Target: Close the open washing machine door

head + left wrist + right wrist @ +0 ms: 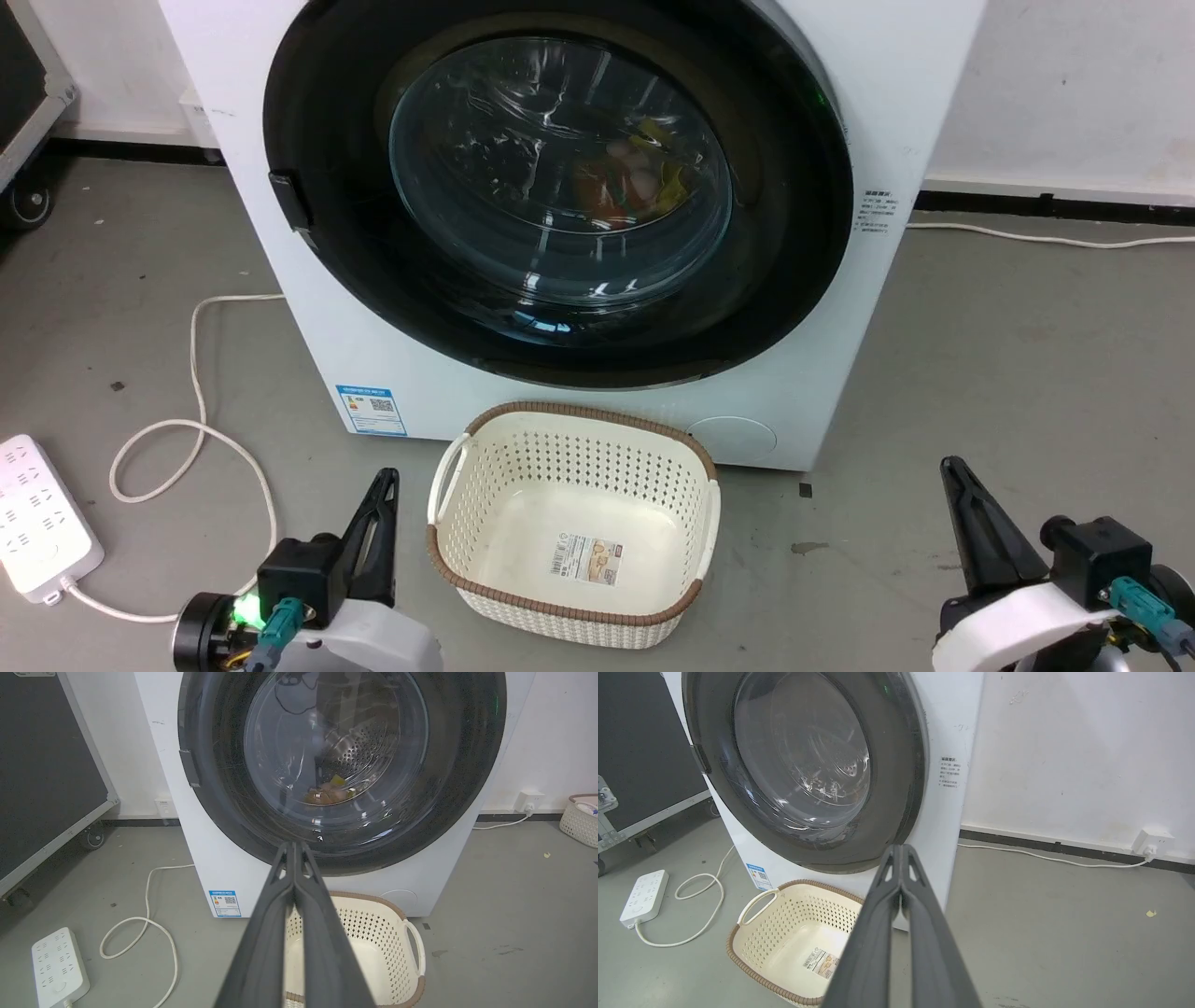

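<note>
Grey concrete floor [1027,355] runs back to a white wall [1064,756] with a dark skirting strip. Against that wall stands the white washing machine [896,93]. The washing machine door [560,177] spans nearly the washer's whole width. Its black frame appears to lie flat against the front panel, and its bulging glass window faces outward. Through the glass the perforated steel drum shows, with a small heap of coloured items [625,187] at its bottom.

A black panel on castors [42,765] stands to the left of the washer. A cream perforated basket [579,408] with a brown woven rim sits on the floor just in front of the machine, below the door, with a label on its bottom.

The left gripper [383,485] hangs low, left of the basket, its jaws pressed together on nothing. The right gripper [950,467] is well to the right of the basket, its jaws likewise closed and holding nothing. Both are clear of the door.

A white power strip [37,523] lies at the far left, and its cable [196,373] loops across the floor towards the washer.
</note>
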`<state>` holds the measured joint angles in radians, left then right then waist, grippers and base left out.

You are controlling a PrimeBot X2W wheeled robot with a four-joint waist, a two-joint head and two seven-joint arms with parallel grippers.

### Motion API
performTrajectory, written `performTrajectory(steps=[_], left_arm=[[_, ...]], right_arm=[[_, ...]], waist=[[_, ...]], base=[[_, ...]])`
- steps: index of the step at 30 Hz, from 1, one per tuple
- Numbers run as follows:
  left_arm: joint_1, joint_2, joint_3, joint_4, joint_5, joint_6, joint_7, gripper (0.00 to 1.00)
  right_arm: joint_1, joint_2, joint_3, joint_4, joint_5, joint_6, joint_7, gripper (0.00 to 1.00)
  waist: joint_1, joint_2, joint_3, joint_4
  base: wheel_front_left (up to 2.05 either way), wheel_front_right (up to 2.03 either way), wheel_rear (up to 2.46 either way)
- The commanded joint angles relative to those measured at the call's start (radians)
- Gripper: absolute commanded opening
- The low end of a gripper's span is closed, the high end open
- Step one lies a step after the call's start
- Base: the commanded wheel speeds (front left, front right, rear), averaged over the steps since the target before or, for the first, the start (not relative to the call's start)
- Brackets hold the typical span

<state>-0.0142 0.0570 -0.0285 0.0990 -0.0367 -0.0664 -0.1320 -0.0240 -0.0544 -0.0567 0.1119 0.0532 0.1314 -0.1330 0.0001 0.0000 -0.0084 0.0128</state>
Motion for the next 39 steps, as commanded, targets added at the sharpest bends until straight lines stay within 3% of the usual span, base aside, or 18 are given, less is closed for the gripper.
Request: performTrajectory(steps=[1,39], left_arm=[[0.007,-0.001,0.003,-0.007,0.008,0.005,0.004,0.00],[0.011,-0.004,0.018,-0.063,0.025,0.042,0.082,0.00]], right_arm=[[0.012,0.002,0.004,-0.011,-0.008,0.000,0.005,0.00],[0.019,0.003,0.036,-0.072,-0.036,-0.001,0.083,0.00]], waist=[[-0.0001,0.0000,0.000,0.000],[-0.0001,0.0000,0.005,-0.008]], base=[[0.00,0.00,0.00],[0.00,0.00,0.00]])
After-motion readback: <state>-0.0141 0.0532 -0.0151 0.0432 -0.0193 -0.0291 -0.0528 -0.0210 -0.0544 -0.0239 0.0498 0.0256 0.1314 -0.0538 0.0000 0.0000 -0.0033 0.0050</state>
